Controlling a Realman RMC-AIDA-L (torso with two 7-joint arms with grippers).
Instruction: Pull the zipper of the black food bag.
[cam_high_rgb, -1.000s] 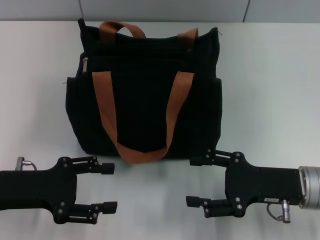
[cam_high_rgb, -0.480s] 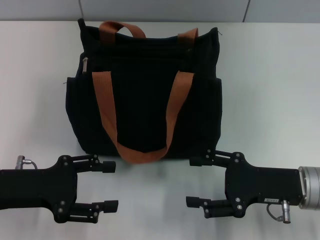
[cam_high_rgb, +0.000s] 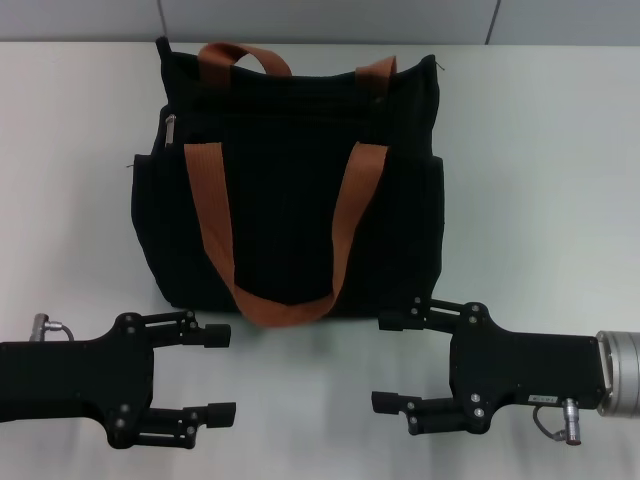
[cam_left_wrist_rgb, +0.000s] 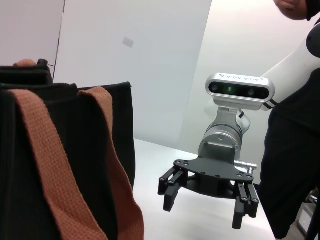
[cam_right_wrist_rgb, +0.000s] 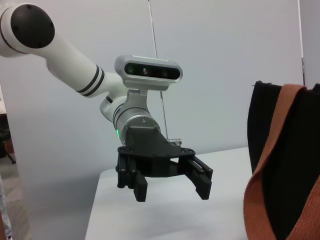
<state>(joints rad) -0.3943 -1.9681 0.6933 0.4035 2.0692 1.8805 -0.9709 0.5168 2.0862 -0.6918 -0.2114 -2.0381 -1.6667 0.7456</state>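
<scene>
**Black bag standing upright, both hands spread in front of it**

While the left hand (cam_high_rgb: 213, 373) hangs low over the white surface (cam_high_rgb: 540, 150) with its two fingers spread wide and nothing between them, the black food bag (cam_high_rgb: 290, 180) stands just beyond it, in the middle of the surface. The bag is a boxy, soft tote of ribbed black fabric, wider than either hand, its mouth facing up and its base on the table. Its long axis runs from side to side. Two rust-brown straps of woven webbing (cam_high_rgb: 275, 300) cross it: one loops down over the front panel in a U, the other arches above the far rim. The zipper (cam_high_rgb: 170, 129) is a small silver metal tab near the bag's upper left corner, hanging lengthwise down the side panel; the black track itself is hard to make out against the fabric. The right hand (cam_high_rgb: 388, 361) sits just off the bag's lower right corner, fingers wide apart and empty, pointing left towards the other hand.
</scene>
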